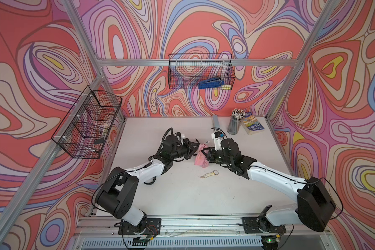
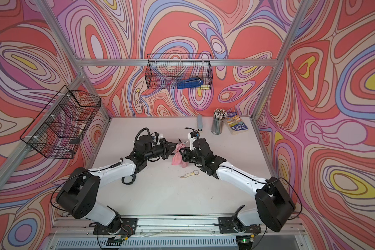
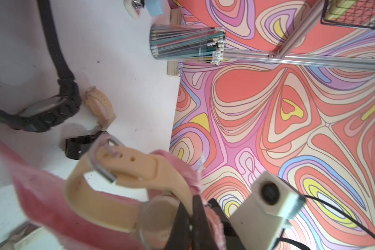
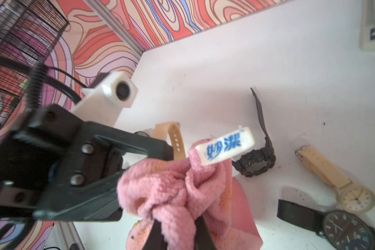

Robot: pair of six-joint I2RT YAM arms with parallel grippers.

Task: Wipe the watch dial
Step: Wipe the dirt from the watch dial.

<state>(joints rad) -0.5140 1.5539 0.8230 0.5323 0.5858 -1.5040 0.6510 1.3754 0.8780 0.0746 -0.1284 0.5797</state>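
Left jaws fully closed on tan silicone-strap watch (image 3: 126,171), held above the middle of the white tabletop (image 1: 182,194). Right jaws nearly closed, clamping bunched pink terry cloth (image 4: 171,186), which lies at 3 o'clock of the watch and touches it. The wiping stroke likely comes from that side.

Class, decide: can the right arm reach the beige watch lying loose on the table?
Probably yes: the loose beige watch lies uncovered close to the right end effector, which grips the pink cloth.
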